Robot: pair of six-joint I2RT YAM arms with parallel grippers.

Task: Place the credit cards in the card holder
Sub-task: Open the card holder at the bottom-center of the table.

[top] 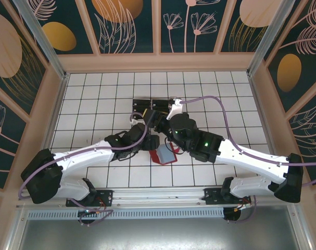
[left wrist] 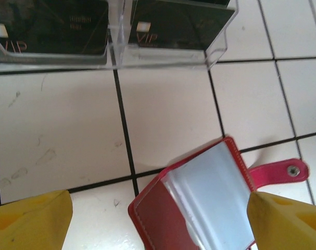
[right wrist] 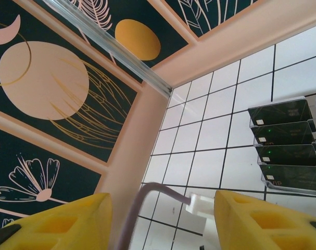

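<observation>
Bare tile (left wrist: 59, 130) open between clear rack (left wrist: 163, 57) and open card holder (left wrist: 199, 203); rack blocks far side.

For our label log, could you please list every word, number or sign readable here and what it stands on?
"VIP": left black card in the clear rack, left wrist view.
"VIP": right black card beside it.
Small digits on the left black card: too blurred to read.
Racked cards in the right wrist view: print too small.
</observation>
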